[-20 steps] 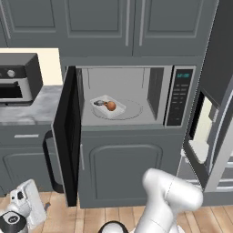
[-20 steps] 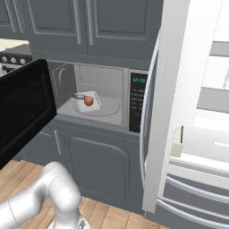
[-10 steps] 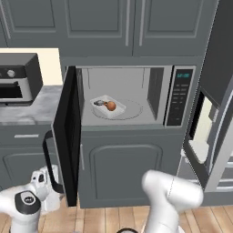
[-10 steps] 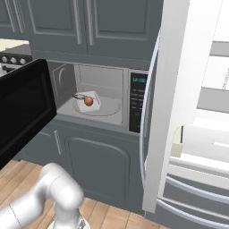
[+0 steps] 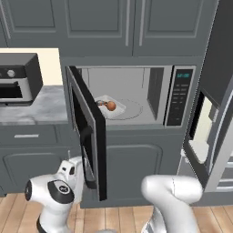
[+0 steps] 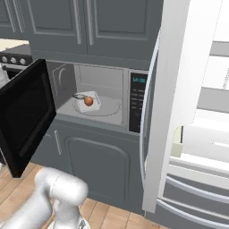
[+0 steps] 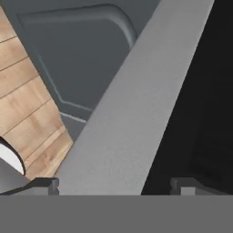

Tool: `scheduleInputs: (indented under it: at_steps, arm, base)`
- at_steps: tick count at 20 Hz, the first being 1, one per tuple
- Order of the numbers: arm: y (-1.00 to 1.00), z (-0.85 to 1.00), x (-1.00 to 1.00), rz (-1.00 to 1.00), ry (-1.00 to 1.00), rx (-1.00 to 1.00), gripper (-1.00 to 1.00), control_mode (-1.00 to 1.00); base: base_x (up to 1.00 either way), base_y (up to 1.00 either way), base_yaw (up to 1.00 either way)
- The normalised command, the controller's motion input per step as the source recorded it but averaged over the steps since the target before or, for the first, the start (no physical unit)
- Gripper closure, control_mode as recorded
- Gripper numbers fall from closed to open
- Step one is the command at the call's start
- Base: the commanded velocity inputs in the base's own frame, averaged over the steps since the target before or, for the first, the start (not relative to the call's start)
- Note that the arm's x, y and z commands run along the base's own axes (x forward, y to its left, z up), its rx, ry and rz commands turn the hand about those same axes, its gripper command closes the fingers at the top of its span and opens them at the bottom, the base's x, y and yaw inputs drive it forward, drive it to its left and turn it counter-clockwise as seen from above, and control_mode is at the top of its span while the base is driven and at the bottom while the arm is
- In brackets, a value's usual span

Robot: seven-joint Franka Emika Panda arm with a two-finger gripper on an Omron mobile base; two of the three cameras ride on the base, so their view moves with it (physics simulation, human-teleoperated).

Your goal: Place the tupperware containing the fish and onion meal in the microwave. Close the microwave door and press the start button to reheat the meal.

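Both my jaws [image 7: 113, 184] stand released, straddling the outer edge of the microwave door [image 5: 89, 132], ready to push.

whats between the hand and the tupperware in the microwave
The open microwave door stands between them in the left base view: the hand sits low outside it, the tupperware inside the microwave.

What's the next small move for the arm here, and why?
Probably push the microwave door toward shut. The tupperware with the fish and onion meal already sits inside the microwave, the door stands wide open, and the open tool is against its lower edge.
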Motion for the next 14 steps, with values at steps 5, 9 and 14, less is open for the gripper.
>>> scheduleInputs:
  at_steps: [5,9,14]
  arm:
    - [-1.00,0.38,-0.12,0.02,-0.22,0.24,-1.00,-1.00]
    - [-1.00,0.47,0.05,0.01,-0.08,0.27,-1.00,-1.00]
    - [-1.00,0.46,0.42,0.06,0.00,0.30,-1.00,-1.00]
  base:
    - [0.00,0.00,0.00]
    - [0.00,0.00,0.00]
    - [0.00,0.00,0.00]
